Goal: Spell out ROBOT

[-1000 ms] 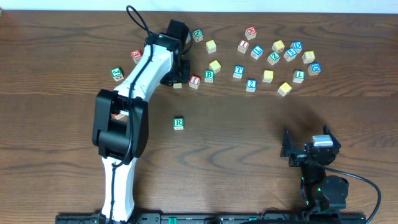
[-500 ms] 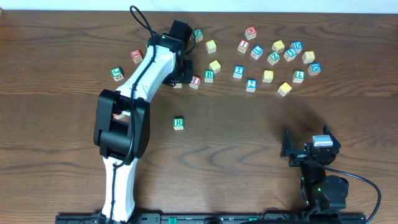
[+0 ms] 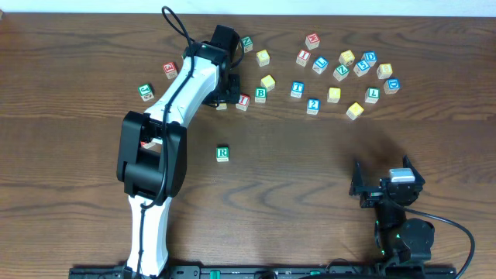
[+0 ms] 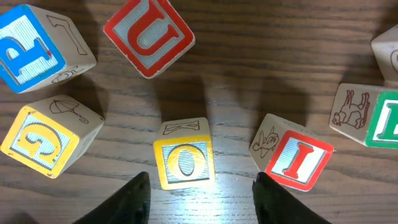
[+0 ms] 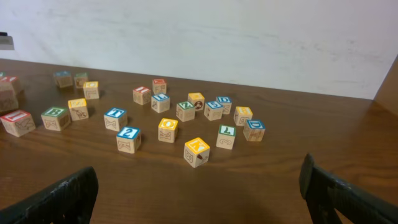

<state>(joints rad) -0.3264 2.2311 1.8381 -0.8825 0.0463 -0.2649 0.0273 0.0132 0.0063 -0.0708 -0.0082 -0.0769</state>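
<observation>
- The left gripper (image 4: 200, 194) is at the left end of the scattered cubes. Its jaws are spread on either side of a small wooden cube with a yellow O face (image 4: 183, 160) (the letter reads upright to the wrist camera). A strip of table shows between each black fingertip (image 4: 138, 198) and the cube, so nothing is pinched.
- Just right of that cube in the wrist view stands a red-lettered I cube (image 4: 292, 158), turned at an angle and not touching it.
- The green-lettered wooden R cube (image 3: 222, 153) sits alone on the dark brown wooden table (image 3: 310, 170). It is well apart from the other cubes and nearer the robot's bases.
- The green-lettered B cube (image 3: 260, 94) is just beside the red I cube, on its right in the overhead view.
- The blue-lettered T cube (image 3: 297, 89) lies further right, with a blue 2 cube (image 3: 312, 105) near it.
- A second yellow O cube (image 5: 168, 129) stands just right of the 2 cube.
- The right gripper (image 3: 384, 180) hangs over the right front of the table with its fingers spread wide. It holds nothing and is well apart from every cube.
</observation>
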